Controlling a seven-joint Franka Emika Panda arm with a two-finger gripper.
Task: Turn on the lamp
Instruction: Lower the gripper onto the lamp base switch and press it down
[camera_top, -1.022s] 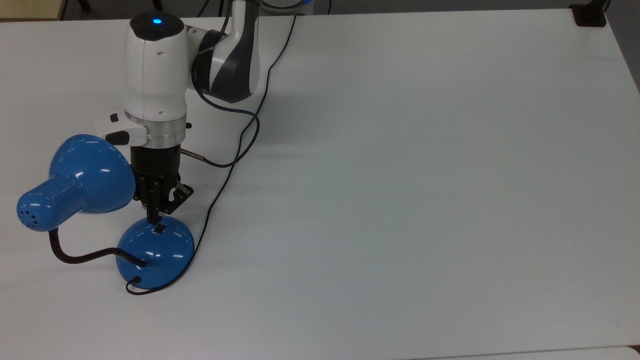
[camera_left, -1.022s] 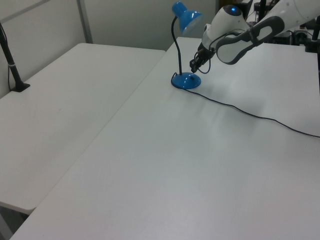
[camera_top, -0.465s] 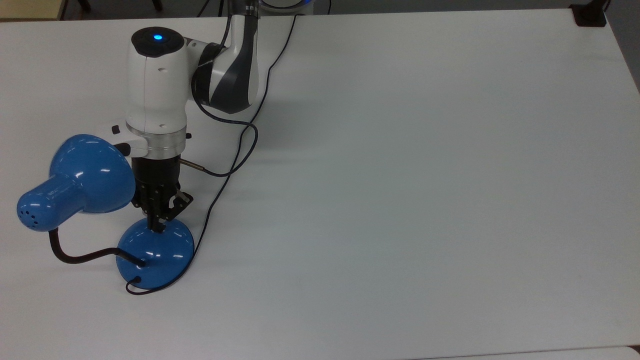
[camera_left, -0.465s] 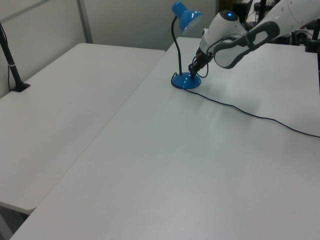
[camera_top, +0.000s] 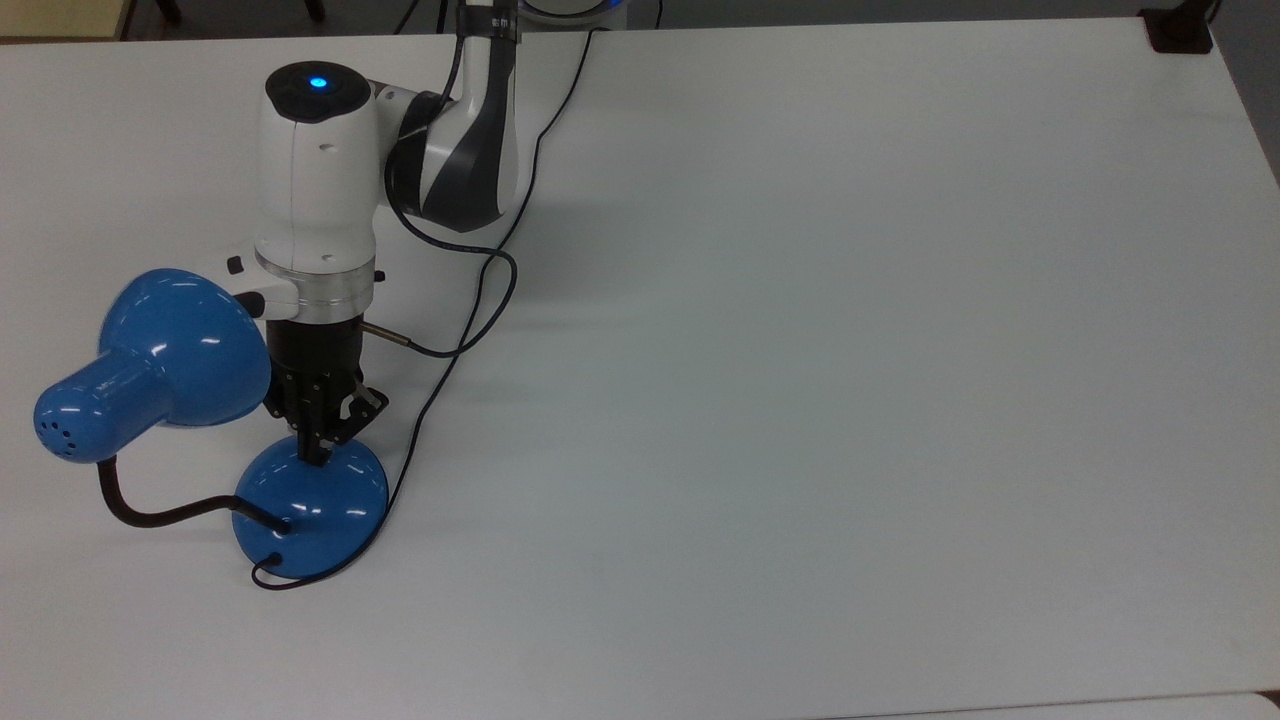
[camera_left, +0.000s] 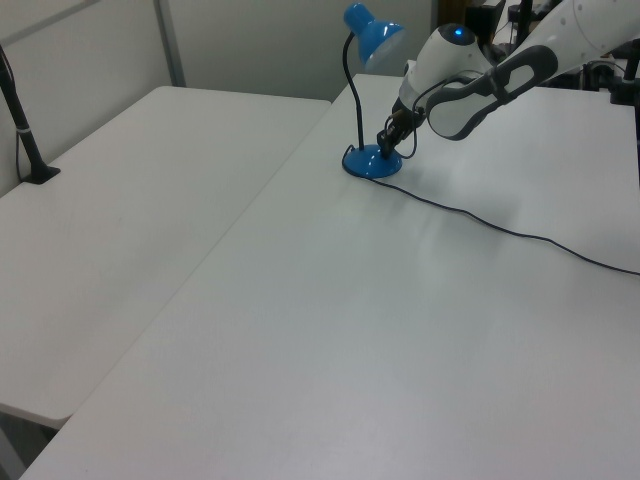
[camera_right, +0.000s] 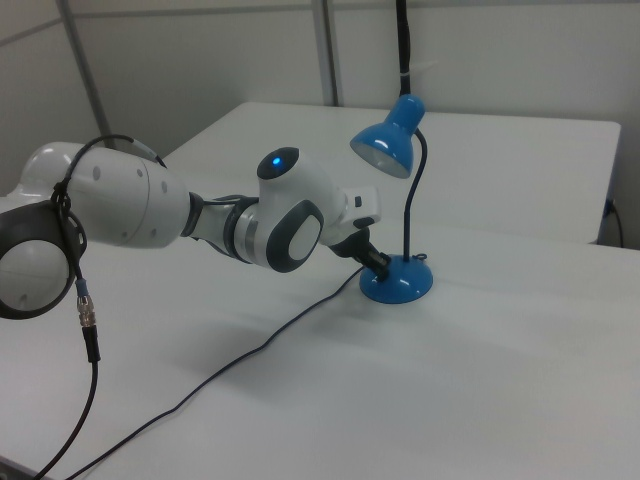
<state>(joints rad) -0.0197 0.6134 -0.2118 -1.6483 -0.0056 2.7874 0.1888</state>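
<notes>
The lamp stands at the top view's left, with its blue shade (camera_top: 180, 350) tilted on a black gooseneck (camera_top: 150, 512) above a round blue base (camera_top: 310, 505). My gripper (camera_top: 316, 456) points down, fingers shut together, tips touching the top of the base where they cover the small switch. In the left view the gripper (camera_left: 386, 146) meets the base (camera_left: 372, 162) under the shade (camera_left: 375, 35). From the right view the gripper (camera_right: 377, 264) sits against the base (camera_right: 398, 282), and the shade's (camera_right: 385, 148) mouth looks pale grey.
The lamp's thin black cord (camera_top: 430, 400) curls round the base and runs up the white table (camera_top: 800, 400) past the arm. A black clamp (camera_top: 1178, 30) sits at the top view's far right corner. A second table (camera_left: 120, 200) adjoins in the left view.
The gripper has come down and forward onto the lamp base. The black switch that showed beside the fingertips a second ago is now covered by them. The lamp has not moved.
</notes>
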